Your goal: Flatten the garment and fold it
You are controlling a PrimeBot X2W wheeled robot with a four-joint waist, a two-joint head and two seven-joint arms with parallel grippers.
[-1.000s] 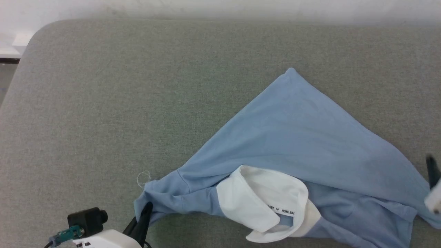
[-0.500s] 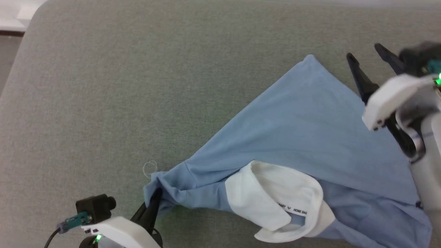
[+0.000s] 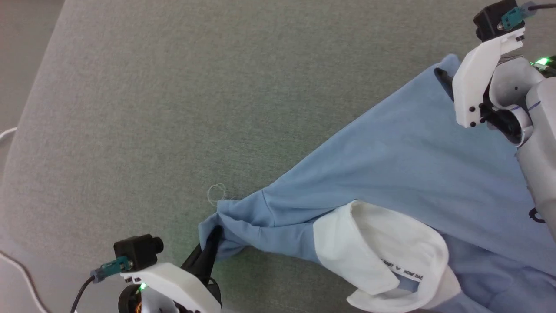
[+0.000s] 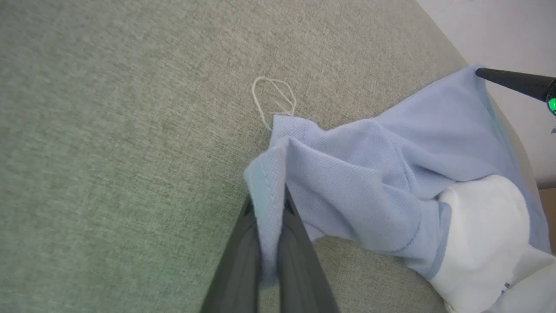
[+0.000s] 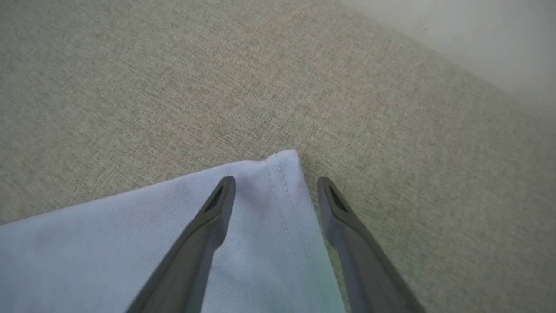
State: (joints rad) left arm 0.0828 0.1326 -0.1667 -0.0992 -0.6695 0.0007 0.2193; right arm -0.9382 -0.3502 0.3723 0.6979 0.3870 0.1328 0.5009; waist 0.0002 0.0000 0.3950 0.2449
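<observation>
Stretching looks to be the step in hand: the blue shirt (image 3: 391, 165) lies in a crumpled triangle on the grey cushion (image 3: 173, 108). Its white collar (image 3: 382, 248) is flipped open at the near edge, and its body fans away from the collar to a pointed hem corner (image 5: 282, 163). The left gripper (image 4: 268, 201) is clenched on a fold of the sleeve edge, out to the collar's left, just beside a loose loop of thread (image 3: 216, 193). The right gripper (image 5: 276, 191) stands wide open at the hem corner, the point farthest from the collar, with one finger over the cloth and the other over bare cushion; it grasps nothing yet. To do this well, it probably needs to settle lower so that the stitched hem sits well between the fingers. It should pinch every layer at that corner, not just the top one, and only then draw away from the collar while the left hold stays firm. A low, even pull should spread the soft knit instead of bunching it or letting it slip free. Compared with a second ago, the head camera has tilted, so the whole scene sits shifted. Beyond that, the right gripper has travelled from low at the collar's right, where only its tip showed, up to the far corner. The left gripper keeps the same pinch, and the shirt keeps its lay beside the thread.
</observation>
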